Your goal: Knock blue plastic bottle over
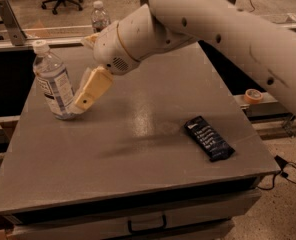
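The blue plastic bottle (54,82) is a wide clear bottle with a white cap and a white-and-blue label. It stands at the table's left side and is upright. My gripper (83,103) hangs from the big white arm and is near the bottle's right side, well above the table top.
A slimmer clear bottle (100,18) stands at the table's far edge, partly behind my arm. A dark snack packet (208,138) lies flat at the right front. The grey table (138,149) has a drawer below. A tape roll (253,95) lies on a ledge to the right.
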Robot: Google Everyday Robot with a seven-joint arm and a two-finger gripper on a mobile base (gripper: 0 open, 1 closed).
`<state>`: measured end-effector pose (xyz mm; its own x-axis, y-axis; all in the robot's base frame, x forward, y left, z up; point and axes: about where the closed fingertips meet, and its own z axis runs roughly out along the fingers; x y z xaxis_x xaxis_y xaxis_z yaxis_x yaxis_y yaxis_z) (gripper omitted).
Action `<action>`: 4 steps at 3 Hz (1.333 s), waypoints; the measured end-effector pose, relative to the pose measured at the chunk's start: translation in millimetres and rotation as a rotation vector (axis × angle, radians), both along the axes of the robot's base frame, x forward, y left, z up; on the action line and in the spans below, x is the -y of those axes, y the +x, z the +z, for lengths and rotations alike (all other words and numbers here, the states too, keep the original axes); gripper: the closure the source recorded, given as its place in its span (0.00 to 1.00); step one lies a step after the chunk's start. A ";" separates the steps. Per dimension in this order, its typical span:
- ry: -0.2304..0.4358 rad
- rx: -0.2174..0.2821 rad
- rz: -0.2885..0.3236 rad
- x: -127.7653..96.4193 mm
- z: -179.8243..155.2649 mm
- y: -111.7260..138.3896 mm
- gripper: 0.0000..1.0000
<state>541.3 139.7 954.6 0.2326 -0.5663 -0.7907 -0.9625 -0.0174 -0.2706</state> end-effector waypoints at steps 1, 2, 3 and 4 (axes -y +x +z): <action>0.154 -0.067 -0.014 -32.7 -15.1 25.9 0.00; 0.285 -0.209 -0.030 -60.7 -32.6 34.9 0.16; 0.367 -0.353 -0.030 -80.2 -40.0 31.4 0.39; 0.410 -0.411 -0.045 -80.6 -37.5 29.5 0.62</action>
